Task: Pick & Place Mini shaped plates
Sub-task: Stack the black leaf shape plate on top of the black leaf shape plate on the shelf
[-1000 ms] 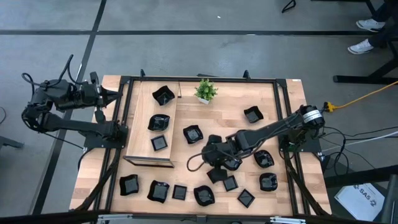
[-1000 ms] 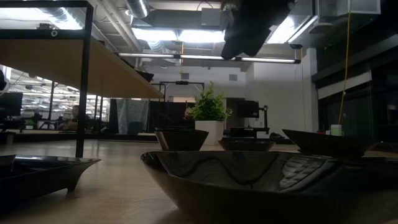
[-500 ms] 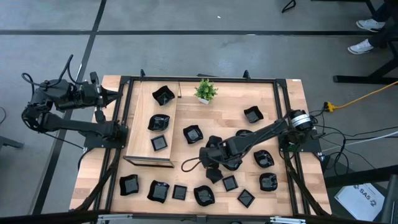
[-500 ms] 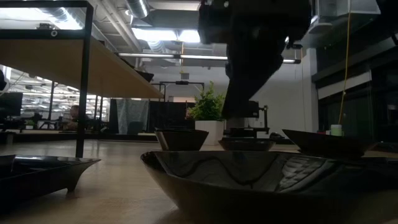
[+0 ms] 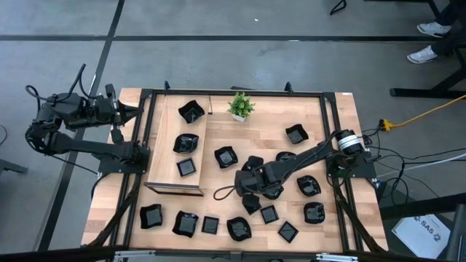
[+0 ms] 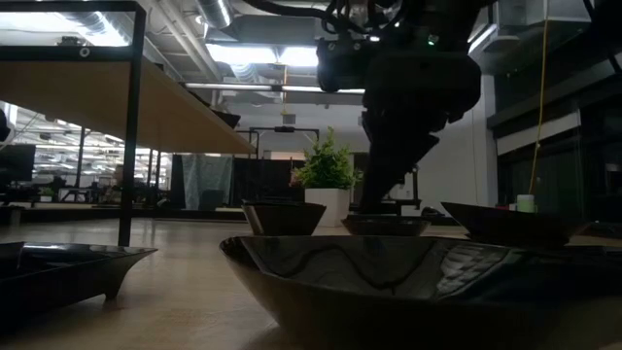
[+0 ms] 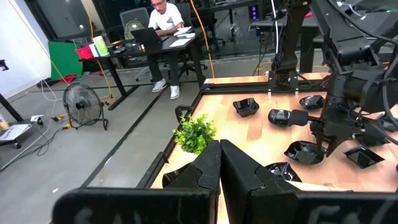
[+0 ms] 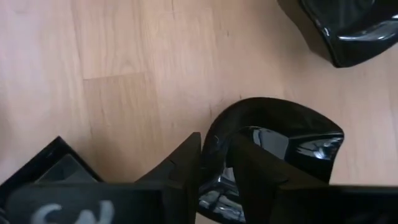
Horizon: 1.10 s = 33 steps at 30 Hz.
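Several glossy black mini shaped plates lie scattered on the wooden table (image 5: 218, 193). My right gripper (image 5: 247, 175) (image 8: 214, 155) is down at a rounded plate (image 5: 253, 163) (image 8: 280, 140) near the table's middle and is part open astride its rim. That plate rests on its underside on the table (image 6: 384, 226). A wavy plate (image 8: 348, 28) and a square plate (image 8: 43, 171) lie close by. My left gripper (image 7: 219, 152) (image 5: 138, 111) hangs shut above the table's far left corner, touching nothing. My right gripper is astride the rounded plate's rim (image 8: 213, 134) on the side nearest the arm. One finger (image 8: 183, 165) stands outside the wall and the other (image 8: 258, 171) inside the hollow. The fingers slant down from the table's right. The plate sits flat on the table.
A raised wooden shelf (image 5: 166, 156) at the left carries three plates. A small green potted plant (image 5: 240, 105) stands at the far middle. A row of plates lies along the near edge (image 5: 210, 225). A black frame rings the table. A person sits at a desk beyond (image 7: 165, 15).
My right gripper has come down from well above the table to the rounded plate and has tipped more steeply downward, shifting slightly toward the table's far side. The plates have stayed where they were.
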Available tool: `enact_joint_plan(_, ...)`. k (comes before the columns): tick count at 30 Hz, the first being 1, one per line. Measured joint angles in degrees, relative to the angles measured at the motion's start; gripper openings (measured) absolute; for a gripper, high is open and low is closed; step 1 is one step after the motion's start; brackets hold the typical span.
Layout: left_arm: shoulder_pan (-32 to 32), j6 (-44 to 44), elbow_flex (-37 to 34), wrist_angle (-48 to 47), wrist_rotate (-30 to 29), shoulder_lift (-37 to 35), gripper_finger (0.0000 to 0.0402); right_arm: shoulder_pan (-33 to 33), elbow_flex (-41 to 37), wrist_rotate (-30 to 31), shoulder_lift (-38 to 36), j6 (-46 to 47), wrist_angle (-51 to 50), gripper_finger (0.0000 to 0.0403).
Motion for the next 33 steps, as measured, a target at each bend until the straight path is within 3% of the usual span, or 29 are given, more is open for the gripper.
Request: enact_joint_plan(33, 0.01, 0.0, -0.01, -0.01, 0.0, -0.02, 0.0004, 0.33, 0.02, 0.69, 3.96, 3.99, 0.42, 0.0083)
